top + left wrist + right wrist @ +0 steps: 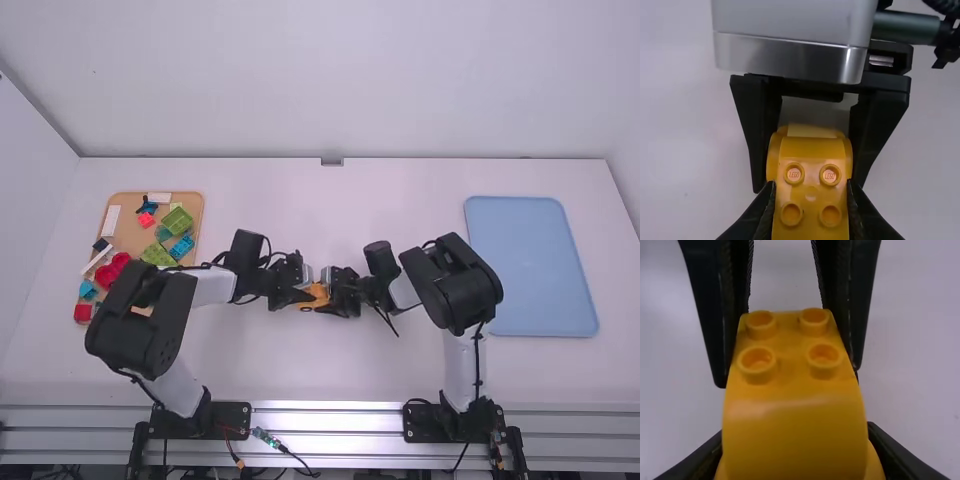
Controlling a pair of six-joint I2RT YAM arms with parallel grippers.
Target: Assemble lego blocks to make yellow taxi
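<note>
Left gripper (303,296) and right gripper (330,293) both pinch one yellow build (811,200); four studs (757,363) show. Its underside is hidden.

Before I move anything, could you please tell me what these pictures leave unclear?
High view: most of the yellow piece, hidden by the left gripper and right gripper.
Both wrist views: its near end, cut off by the bottom edge.
High view: part of the tan tray, behind the left arm.
</note>
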